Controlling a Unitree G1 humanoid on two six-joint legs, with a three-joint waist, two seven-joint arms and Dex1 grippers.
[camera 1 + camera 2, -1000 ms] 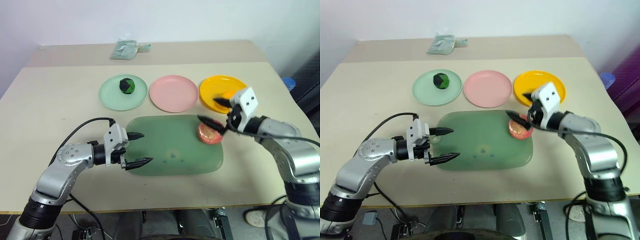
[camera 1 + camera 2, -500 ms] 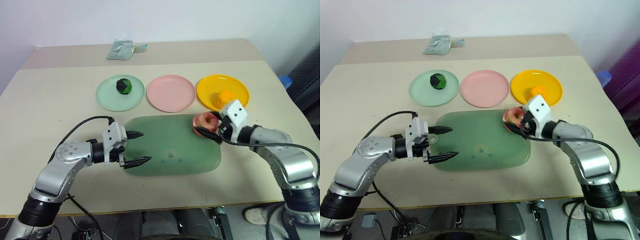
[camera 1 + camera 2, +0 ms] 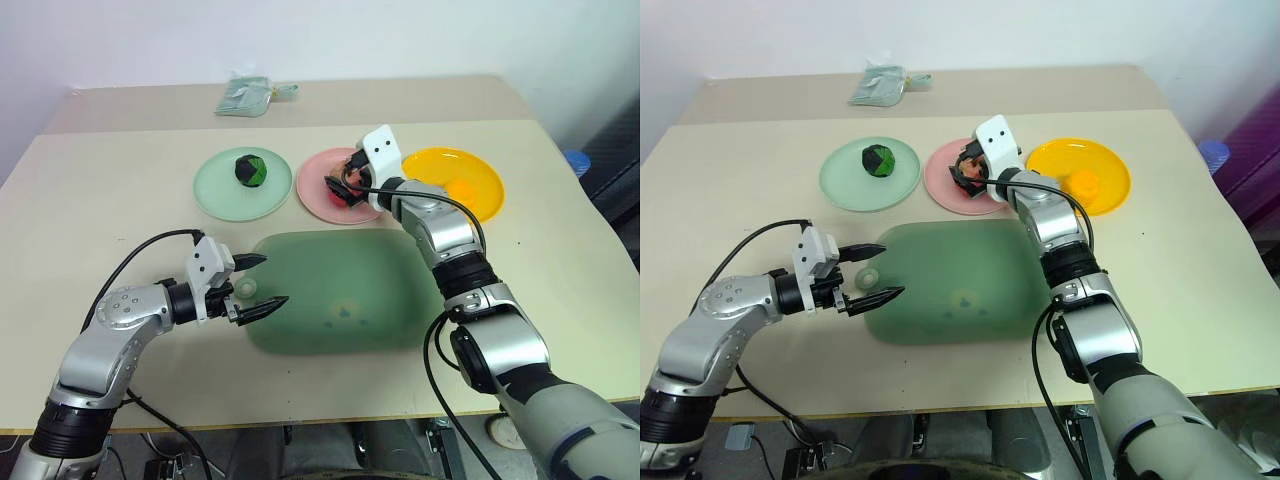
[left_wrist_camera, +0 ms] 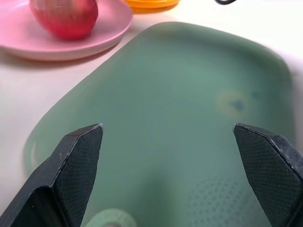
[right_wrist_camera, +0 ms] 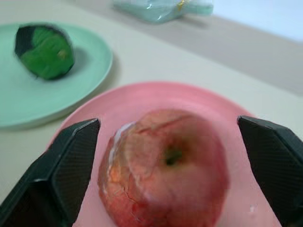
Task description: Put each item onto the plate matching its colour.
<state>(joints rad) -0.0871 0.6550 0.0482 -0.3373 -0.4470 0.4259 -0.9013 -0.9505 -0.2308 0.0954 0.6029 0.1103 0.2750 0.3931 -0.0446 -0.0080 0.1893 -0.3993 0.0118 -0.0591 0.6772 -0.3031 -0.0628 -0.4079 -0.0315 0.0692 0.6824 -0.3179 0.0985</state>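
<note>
The pink-red apple (image 5: 163,165) sits on the pink plate (image 3: 318,208). My right gripper (image 3: 342,184) is level over that plate, open, with a finger on each side of the apple and a gap to both. The dark green ball (image 3: 250,169) lies on the mint green plate (image 3: 215,192). The orange fruit (image 3: 460,188) rests on the yellow-orange plate (image 3: 485,172). My left gripper (image 3: 258,282) hangs open and empty over the left end of the translucent green board (image 3: 345,295).
A small greenish packet (image 3: 245,96) lies at the table's far edge. The beige table (image 3: 110,200) has bare room left of the plates and along its front. The right arm stretches across the board's right side.
My right gripper closed on the apple at the board's right end, carried it to the pink plate and opened. The left gripper drifted slightly left, staying open.
</note>
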